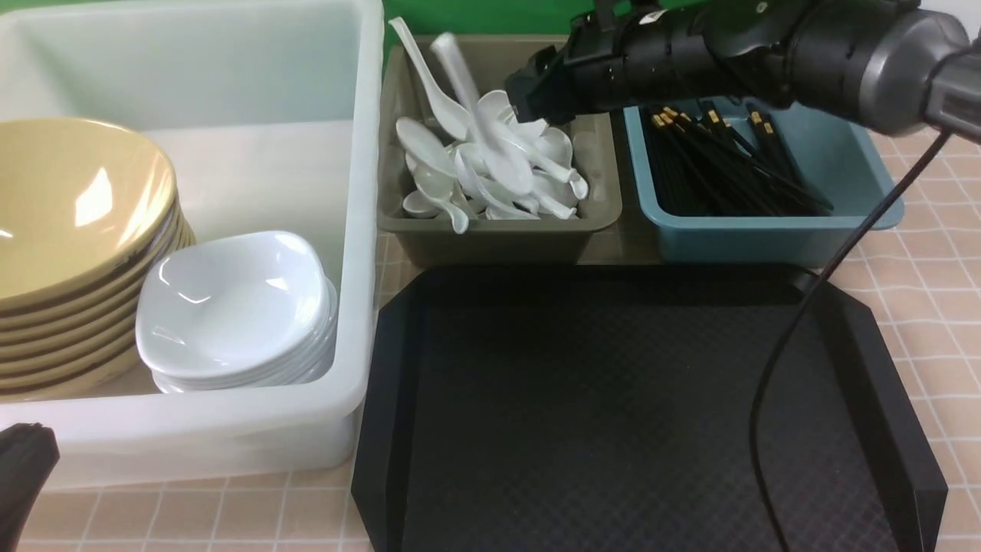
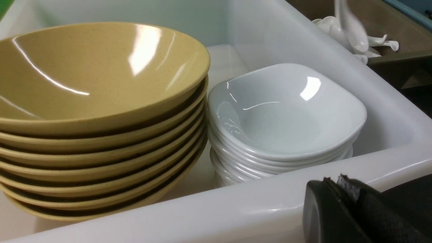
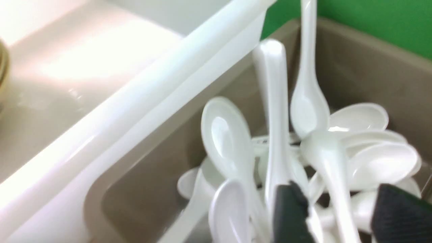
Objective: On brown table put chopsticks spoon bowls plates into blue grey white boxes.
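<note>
Right hand [image 3: 337, 199] over the grey box [image 1: 498, 241] of spoons [image 1: 490, 169]
Fingers [image 3: 290, 216] apart, a blurred spoon [image 1: 464, 84] seemingly dropping; best to withdraw straight up, clear of the pile.

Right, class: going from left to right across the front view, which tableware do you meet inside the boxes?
In order: yellow bowls → white bowls → spoons → chopsticks.

Mustard-yellow bowls [image 1: 77, 199] with dark undersides; glossy white dishes [image 1: 237, 307]; a milky white box [image 1: 368, 192]; white spoons [image 1: 498, 165]; a grey-brown box [image 1: 498, 241]; black chopsticks [image 1: 713, 169] tipped gold; a blue box [image 1: 751, 241]; a black tray [image 1: 613, 414] with fine diamond texture; a peach table [image 1: 943, 253] gridded in white; green backdrop [image 1: 490, 17]
</note>
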You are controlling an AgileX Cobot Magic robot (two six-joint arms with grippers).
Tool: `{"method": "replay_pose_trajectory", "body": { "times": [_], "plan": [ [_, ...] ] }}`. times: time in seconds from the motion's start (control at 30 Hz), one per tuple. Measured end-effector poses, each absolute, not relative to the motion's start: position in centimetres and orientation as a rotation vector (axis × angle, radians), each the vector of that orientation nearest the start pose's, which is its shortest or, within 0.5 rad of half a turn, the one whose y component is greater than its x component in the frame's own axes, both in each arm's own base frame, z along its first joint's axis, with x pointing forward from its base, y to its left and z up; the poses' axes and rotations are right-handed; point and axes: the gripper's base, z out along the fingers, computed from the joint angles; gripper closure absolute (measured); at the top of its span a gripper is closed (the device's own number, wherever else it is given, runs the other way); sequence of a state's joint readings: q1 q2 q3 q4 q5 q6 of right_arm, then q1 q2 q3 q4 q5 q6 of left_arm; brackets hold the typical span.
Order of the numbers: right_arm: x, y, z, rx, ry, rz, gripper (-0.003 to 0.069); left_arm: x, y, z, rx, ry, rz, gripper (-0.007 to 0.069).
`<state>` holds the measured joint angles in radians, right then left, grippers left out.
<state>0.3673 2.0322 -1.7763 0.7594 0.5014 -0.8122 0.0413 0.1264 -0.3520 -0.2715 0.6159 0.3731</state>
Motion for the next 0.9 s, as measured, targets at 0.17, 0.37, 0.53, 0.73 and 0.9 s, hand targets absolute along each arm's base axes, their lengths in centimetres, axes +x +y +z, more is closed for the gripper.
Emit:
{"method": "replay_pose_trajectory", "body": {
  "times": [0.17, 0.37, 0.53, 0.73, 0.9],
  "plan": [
    [42.5, 14.4, 35.5, -0.736, 2.126, 0.493, 0.0273, 4.3, -1.2, 26.9, 0.209, 1.844, -0.011, 0.0618],
    [35.6, 6.1, 43.8, -0.667, 2.225, 0.14, 0.0574, 4.3, -1.2, 26.9, 0.209, 1.845, -0.011, 0.0618],
    [27.4, 3.0, 48.0, -0.525, 2.07, 0.011, 0.062, 4.3, -1.2, 26.9, 0.21, 1.847, -0.013, 0.0618],
    [16.6, 1.8, 45.2, -0.413, 1.685, -0.116, 0.062, 4.3, -1.2, 26.9, 0.21, 1.849, -0.013, 0.0618],
    [9.3, 0.6, 37.3, -0.301, 1.377, -0.251, 0.0622, 4.3, -1.3, 26.9, 0.211, 1.851, -0.015, 0.0618]
  ]
}}
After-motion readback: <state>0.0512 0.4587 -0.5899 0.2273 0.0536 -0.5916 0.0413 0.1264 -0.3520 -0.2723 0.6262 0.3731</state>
